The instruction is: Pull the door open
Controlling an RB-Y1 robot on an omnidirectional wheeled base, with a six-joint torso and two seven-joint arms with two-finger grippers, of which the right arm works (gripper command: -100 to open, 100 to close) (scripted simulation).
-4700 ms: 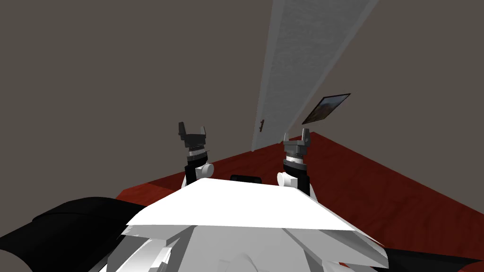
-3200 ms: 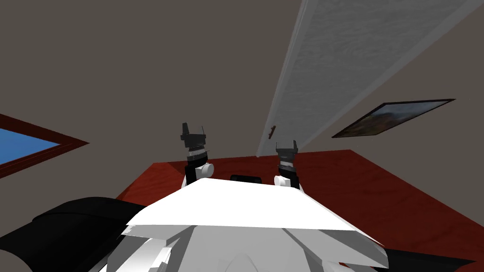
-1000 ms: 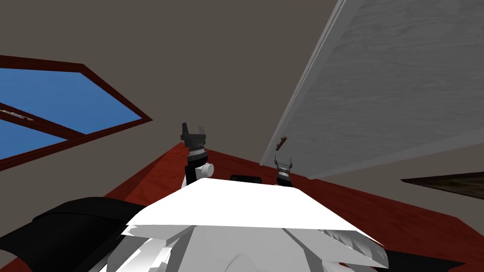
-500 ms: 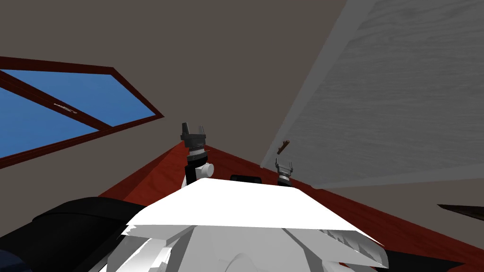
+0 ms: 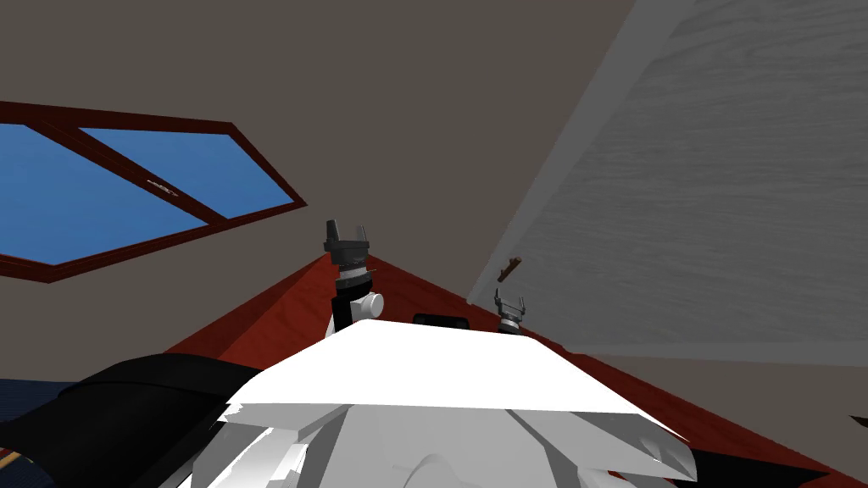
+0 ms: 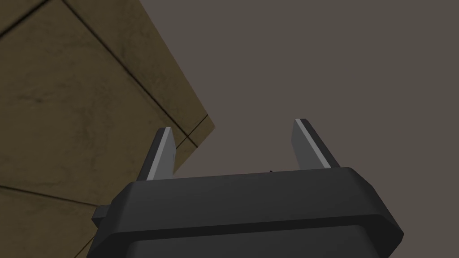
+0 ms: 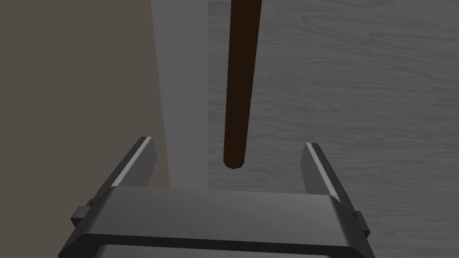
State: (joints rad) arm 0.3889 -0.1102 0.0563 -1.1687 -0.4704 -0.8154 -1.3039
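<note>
— How far along is the pull?
— Not begun. The grey door (image 5: 720, 169) looks shut. Its dark brown handle (image 7: 241, 80) is at twelve o'clock from the right claw (image 7: 228, 163), whose blades are apart and grip nothing.
— And the left claw (image 5: 345, 230)?
— Raised at ten o'clock, blades apart, idle. Grasping and pulling remain.

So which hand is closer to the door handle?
Right. The right gripper sits just under the brown handle, open fingers lined up with its tip. The left gripper is farther off, by the bare wall.
</note>
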